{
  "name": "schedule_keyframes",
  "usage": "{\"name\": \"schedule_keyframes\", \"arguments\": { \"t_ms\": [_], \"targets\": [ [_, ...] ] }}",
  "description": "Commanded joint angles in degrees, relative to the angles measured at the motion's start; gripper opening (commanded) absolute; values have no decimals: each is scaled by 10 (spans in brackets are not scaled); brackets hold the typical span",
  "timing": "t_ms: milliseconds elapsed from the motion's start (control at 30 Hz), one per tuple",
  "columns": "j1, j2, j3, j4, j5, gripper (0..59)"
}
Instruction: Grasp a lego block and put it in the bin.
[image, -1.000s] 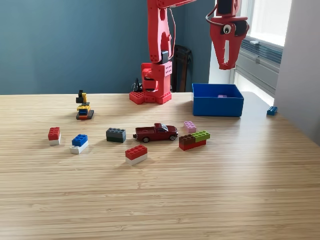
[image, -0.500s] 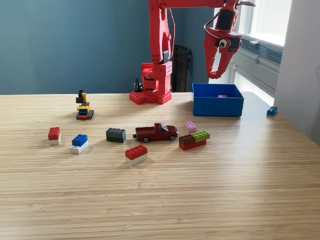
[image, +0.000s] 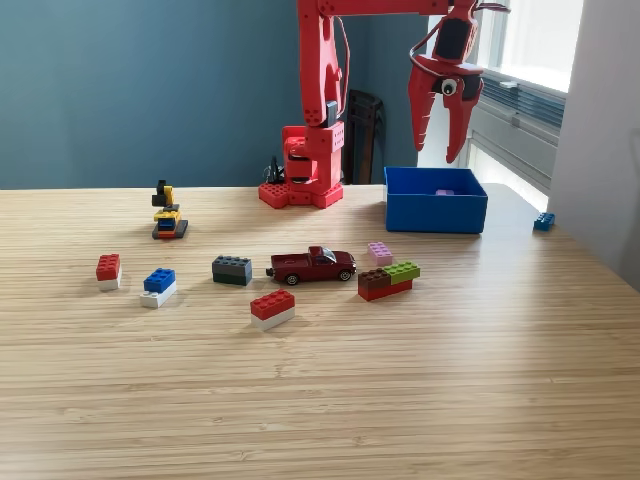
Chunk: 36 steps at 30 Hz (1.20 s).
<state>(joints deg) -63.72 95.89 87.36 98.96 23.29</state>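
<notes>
Gripper (image: 436, 150) above bin (image: 435, 212), jaws spread wide, nothing held.
Blue bin sits at the exterior view's right of the arm base, a purple piece (image: 445, 192) inside. Loose bricks and a red toy truck (image: 312, 265) on the wooden table (image: 400, 400); blue wall behind.

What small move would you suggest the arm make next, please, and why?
Probably swing toward the exterior view's left and lower toward the pink brick. The gripper hangs open and empty above the bin, which already holds a purple piece. That brick lies nearest the bin, though close to its neighbours.
</notes>
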Motion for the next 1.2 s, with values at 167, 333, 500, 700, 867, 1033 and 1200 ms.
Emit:
{"name": "schedule_keyframes", "arguments": {
  "t_ms": [167, 333, 500, 700, 867, 1033, 1200],
  "targets": [
    [82, 5, -83, 5, 11, 1],
    [200, 5, -95, 5, -1, 1],
    [350, 5, -90, -11, -63, 1],
    [509, 5, -89, -55, -162, 1],
    [542, 5, -87, -67, -182, 1],
    [540, 5, -78, -68, -182, 1],
    [540, 5, -81, -71, -189, 1]
  ]
}}
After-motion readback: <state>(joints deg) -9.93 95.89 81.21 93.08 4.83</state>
